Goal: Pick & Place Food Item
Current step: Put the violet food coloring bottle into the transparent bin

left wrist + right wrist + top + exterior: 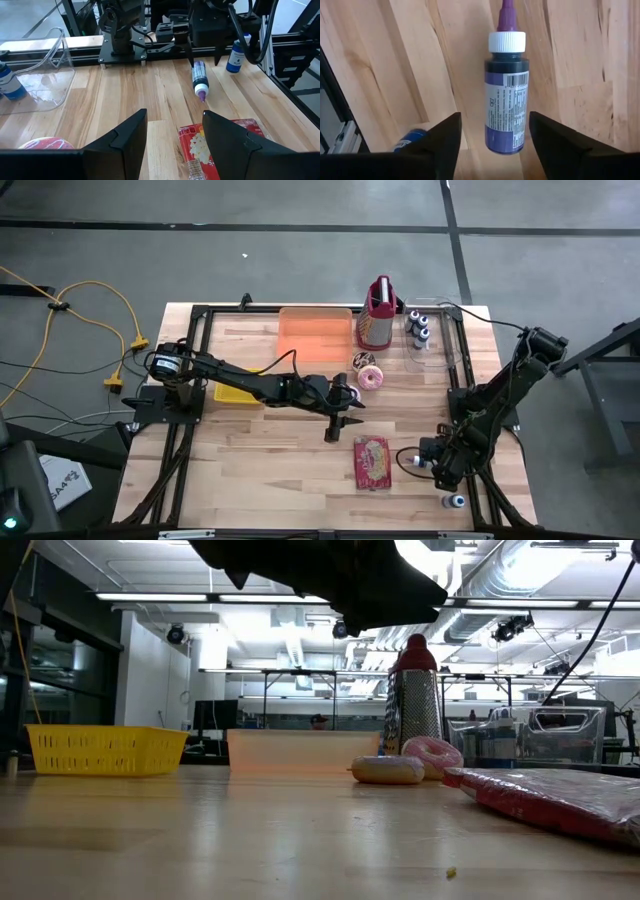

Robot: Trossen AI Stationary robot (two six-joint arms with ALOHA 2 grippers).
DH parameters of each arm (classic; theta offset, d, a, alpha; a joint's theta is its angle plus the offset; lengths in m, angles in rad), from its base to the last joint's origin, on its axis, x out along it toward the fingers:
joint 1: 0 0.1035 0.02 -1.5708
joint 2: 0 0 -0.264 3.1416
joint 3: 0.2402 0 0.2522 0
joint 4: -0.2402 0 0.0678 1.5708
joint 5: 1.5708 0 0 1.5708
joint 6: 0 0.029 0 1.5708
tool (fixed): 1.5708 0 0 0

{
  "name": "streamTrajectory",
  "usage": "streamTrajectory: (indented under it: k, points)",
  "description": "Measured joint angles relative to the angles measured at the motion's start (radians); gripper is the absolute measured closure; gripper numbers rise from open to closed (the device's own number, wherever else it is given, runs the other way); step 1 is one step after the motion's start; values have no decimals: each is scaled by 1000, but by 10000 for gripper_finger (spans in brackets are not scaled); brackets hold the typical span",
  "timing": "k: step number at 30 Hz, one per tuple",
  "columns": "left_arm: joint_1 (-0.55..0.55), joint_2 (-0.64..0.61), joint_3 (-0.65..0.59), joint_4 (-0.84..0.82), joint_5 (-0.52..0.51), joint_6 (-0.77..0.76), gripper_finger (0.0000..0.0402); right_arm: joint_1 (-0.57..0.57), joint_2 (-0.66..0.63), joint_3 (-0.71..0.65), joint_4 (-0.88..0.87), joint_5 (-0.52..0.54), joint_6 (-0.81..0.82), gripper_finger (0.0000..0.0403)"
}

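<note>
Now, over on the far left of the wooden table point(260, 480), a yellow slotted plastic basket point(235, 392) sits partly under the left arm. Beyond it lies the flat orange tray point(315, 332). The left gripper point(334, 430) hangs above mid-table, fingers spread wide with nothing between them, and just past their tips lies the red flat snack packet point(372, 463). Three doughnuts rest near the centre: a brown-and-white glazed one point(363, 361) and a pink frosted one point(371, 378), touching each other, and a pale-frosted one partly under the left gripper. Behind them stands a metal grater with a red handle point(378, 314), upright. To its right, a clear plastic bin point(440, 340) holds several small dark bottles point(418, 327). Further right, the right gripper point(432, 454) is low at the table's right edge, its fingers apart on either side of a small purple-tipped squeeze bottle point(506, 95) lying flat on the wood, not pinching it. A blue-capped bottle point(456, 501) sits just beside the frame rail, near the front right corner.
</note>
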State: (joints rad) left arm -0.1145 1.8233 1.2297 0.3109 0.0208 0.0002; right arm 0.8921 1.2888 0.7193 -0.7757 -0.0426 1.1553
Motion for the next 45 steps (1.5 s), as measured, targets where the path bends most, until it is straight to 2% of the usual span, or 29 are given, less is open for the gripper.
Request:
streamTrajectory:
  k: [4, 12, 25, 33, 45]
  points:
    - [0, 0, 0, 0, 0, 0, 215, 7, 0, 0, -6, 30, 1, 167]
    - [0, 0, 0, 0, 0, 0, 215, 27, 41, 0, -6, 58, 3, 174]
    - [0, 0, 0, 0, 0, 0, 215, 31, 185, 0, -2, -46, 4, 174]
    - [0, 0, 0, 0, 0, 0, 215, 31, 192, 0, -2, -64, 4, 175]
    - [0, 0, 0, 0, 0, 0, 215, 31, 192, 0, 10, -67, 4, 245]
